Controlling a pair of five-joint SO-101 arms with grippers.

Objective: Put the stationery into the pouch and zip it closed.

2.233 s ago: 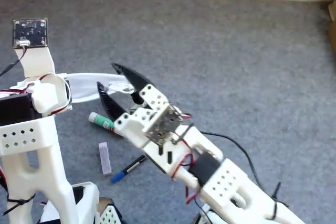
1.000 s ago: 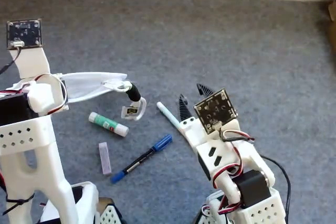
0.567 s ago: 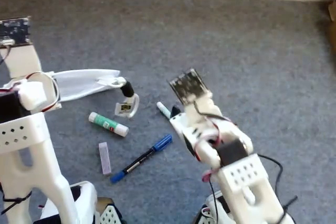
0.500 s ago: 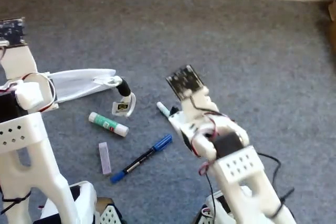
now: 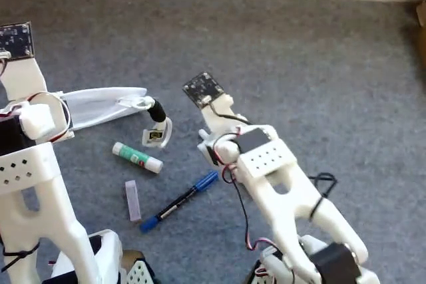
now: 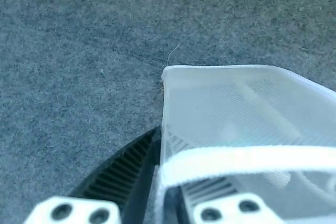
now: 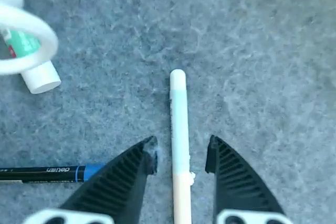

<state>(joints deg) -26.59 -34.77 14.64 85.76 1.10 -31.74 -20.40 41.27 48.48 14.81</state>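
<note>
The left tool (image 6: 163, 182) is clamped on one end of the translucent white mesh pouch (image 6: 236, 114), its ribbed black finger (image 6: 121, 177) lying against the fabric. In the high view the pouch (image 5: 100, 104) stretches rightward from the left arm (image 5: 33, 157) at the left side of the grey felt-covered worktop (image 5: 319, 64). A short black zip pull (image 5: 154, 110) with a white ring tag (image 5: 158, 134) hangs at its right end.

The right tool (image 7: 181, 148) is spread apart. Its two black fingers (image 7: 131, 177) stand on either side of a slim white pen with a pale green band (image 7: 178, 119), which lies flat on the worktop, a small gap showing on each side. The right arm (image 5: 259, 157) stands over this spot near the middle of the worktop.

A white glue stick with a green label (image 5: 136, 156) lies just near of the ring tag. Nearer still lie a small pale lilac rectangular block (image 5: 133, 199) and, to its right, a black marker with a blue cap (image 5: 180, 199), set diagonally. All three rest on the worktop, outside the pouch.
</note>
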